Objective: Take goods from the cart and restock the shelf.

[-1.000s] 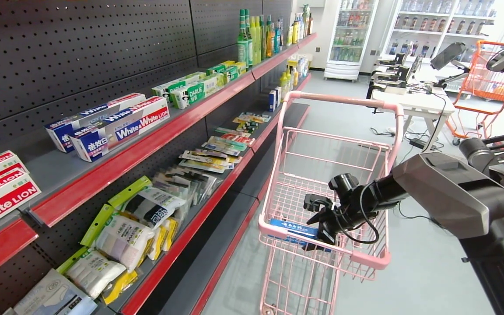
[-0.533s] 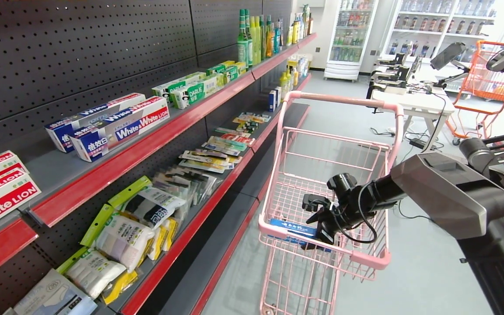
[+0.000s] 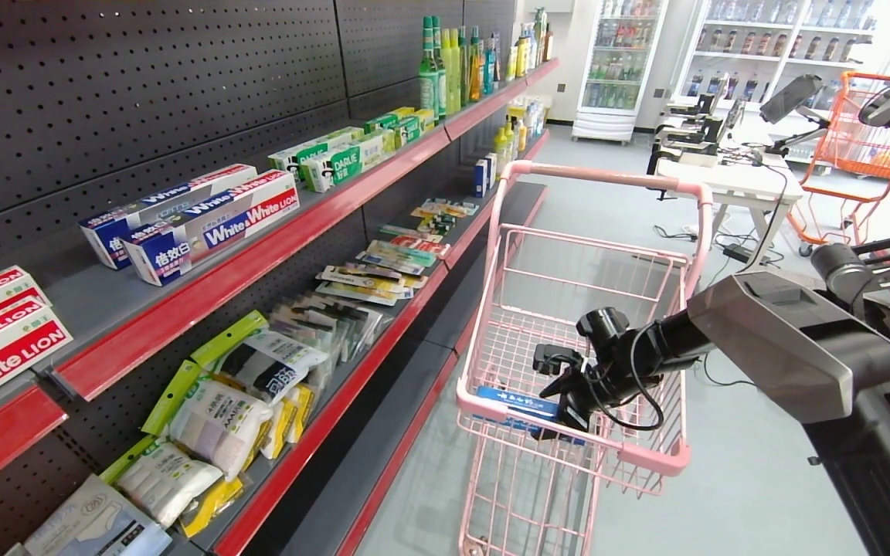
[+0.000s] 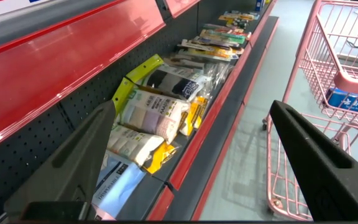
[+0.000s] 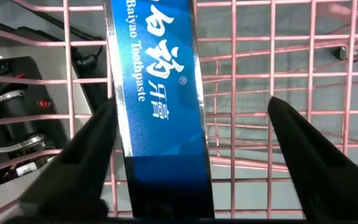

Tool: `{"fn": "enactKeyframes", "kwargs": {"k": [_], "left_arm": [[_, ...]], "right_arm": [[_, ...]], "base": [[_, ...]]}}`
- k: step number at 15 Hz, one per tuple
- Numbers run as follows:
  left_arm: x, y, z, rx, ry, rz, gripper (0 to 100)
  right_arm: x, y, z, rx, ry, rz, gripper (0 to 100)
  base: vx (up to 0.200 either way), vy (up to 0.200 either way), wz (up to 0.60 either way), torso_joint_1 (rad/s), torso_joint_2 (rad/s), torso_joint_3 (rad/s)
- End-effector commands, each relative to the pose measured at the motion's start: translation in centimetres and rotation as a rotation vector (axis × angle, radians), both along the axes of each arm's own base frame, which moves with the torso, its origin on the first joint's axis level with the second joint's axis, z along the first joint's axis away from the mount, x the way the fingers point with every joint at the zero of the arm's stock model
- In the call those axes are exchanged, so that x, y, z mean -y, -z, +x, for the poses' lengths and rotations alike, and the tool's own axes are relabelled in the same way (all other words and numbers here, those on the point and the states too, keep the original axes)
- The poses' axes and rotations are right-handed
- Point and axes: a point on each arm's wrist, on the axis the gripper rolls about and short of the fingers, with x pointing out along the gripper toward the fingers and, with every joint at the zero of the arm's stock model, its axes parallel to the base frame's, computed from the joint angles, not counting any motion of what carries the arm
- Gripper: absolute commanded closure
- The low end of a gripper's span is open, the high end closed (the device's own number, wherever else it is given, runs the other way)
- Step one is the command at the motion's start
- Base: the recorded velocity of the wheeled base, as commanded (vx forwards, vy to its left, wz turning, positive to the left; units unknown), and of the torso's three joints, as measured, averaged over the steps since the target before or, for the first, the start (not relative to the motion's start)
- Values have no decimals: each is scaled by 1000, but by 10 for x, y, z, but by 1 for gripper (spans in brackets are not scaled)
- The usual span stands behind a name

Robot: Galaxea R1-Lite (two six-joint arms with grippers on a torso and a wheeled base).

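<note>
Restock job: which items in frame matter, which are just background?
Job: blue toothpaste box in the pink wire cart; open right gripper over the box; red-edged shelf to restock.
Background: orange wire cart; glass-door drinks fridge; white table.

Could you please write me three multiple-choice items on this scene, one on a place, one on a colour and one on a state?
1. Where does the blue toothpaste box lie? A. on the top shelf B. in the cart C. on the floor
2. What colour is that cart? A. green B. pink C. black
3. How is the right gripper? A. shut on the box B. shut on nothing C. open
Answers: 1 B, the box lies on the basket's wire bottom; 2 B, its frame and wires are pink; 3 C, its fingers stand wide apart.
</note>
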Motion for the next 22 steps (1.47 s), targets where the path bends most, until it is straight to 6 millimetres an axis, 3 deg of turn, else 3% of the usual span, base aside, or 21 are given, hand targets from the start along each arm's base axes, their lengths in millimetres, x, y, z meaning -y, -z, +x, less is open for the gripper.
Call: {"fn": "enactKeyframes", "kwargs": {"k": [1, 8, 12, 17, 22], "left_arm": [[0, 0, 0, -1, 1, 0, 0], [0, 0, 0, -1, -1, 0, 0], [0, 0, 0, -1, -1, 0, 0], [0, 0, 0, -1, 1, 0, 0], [0, 0, 0, -1, -1, 0, 0]], "right_arm": [[0, 0, 0, 1, 0, 1, 100], [7, 0, 0, -9, 40, -22, 100], [23, -32, 8, 62, 95, -13, 100], [28, -67, 6, 93, 158, 21, 100], [37, -131, 0, 125, 403, 98, 100]], "base": [[0, 0, 0, 0, 0, 0], [0, 0, 0, 0, 0, 0], [0, 0, 0, 0, 0, 0], [0, 0, 0, 0, 0, 0], [0, 0, 0, 0, 0, 0]]}}
